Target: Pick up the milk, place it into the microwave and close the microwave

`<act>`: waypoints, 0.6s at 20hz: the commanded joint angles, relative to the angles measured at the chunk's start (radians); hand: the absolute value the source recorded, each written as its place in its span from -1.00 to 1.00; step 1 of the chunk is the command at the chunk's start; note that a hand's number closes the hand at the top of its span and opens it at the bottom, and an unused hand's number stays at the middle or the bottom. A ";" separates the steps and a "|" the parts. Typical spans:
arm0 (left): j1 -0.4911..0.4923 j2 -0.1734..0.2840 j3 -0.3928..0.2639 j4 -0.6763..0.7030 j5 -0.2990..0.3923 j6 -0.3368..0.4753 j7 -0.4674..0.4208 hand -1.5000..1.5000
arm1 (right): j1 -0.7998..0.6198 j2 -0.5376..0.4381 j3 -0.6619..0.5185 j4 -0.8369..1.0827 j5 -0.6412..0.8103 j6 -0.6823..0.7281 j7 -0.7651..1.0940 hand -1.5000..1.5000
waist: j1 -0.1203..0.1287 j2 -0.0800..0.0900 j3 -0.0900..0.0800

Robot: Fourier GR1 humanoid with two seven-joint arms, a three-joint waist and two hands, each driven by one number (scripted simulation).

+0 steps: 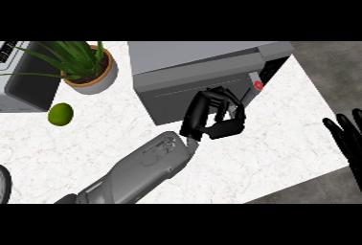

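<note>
White marble bench [233,158]. Grey microwave [205,72] at its back, door slightly ajar. Left hand [212,117] against the door front, fingers curled, nothing held. Right hand [346,139] resting open at right edge. Potted plant [88,67], lime [61,114] left. Milk not visible.

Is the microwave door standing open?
Yes, slightly. The microwave shows a slightly open grey door, with the left robot hand against it; the right robot hand rests open at the right edge.

One head view looks steeply down onto the counter [84,139].
</note>
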 commanded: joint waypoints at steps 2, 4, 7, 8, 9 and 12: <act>-0.067 0.000 0.080 0.055 0.077 -0.008 -0.060 1.00 | -0.020 -0.021 -0.013 -0.018 -0.042 -0.003 0.030 -1.00 | -0.026 0.015 0.000; -0.096 0.000 0.093 0.075 0.096 -0.003 -0.071 1.00 | -0.025 -0.030 -0.016 -0.021 -0.059 0.007 0.035 -1.00 | -0.034 0.013 0.002; -0.070 0.000 0.086 0.090 0.124 -0.022 -0.112 1.00 | -0.028 -0.043 -0.018 -0.026 -0.076 0.007 0.053 -1.00 | -0.034 0.020 0.001; -0.075 0.000 0.073 0.088 0.129 -0.021 -0.119 1.00 | -0.038 -0.045 -0.020 -0.036 -0.075 0.001 0.055 -1.00 | -0.040 0.017 0.001; -0.083 0.000 0.083 0.094 0.142 -0.022 -0.120 1.00 | -0.041 -0.051 -0.035 -0.036 -0.079 -0.001 0.052 -1.00 | -0.043 0.016 0.002; -0.097 0.000 0.084 0.108 0.155 -0.017 -0.142 1.00 | -0.060 -0.055 -0.031 -0.041 -0.104 -0.001 0.063 -1.00 | -0.038 0.018 0.003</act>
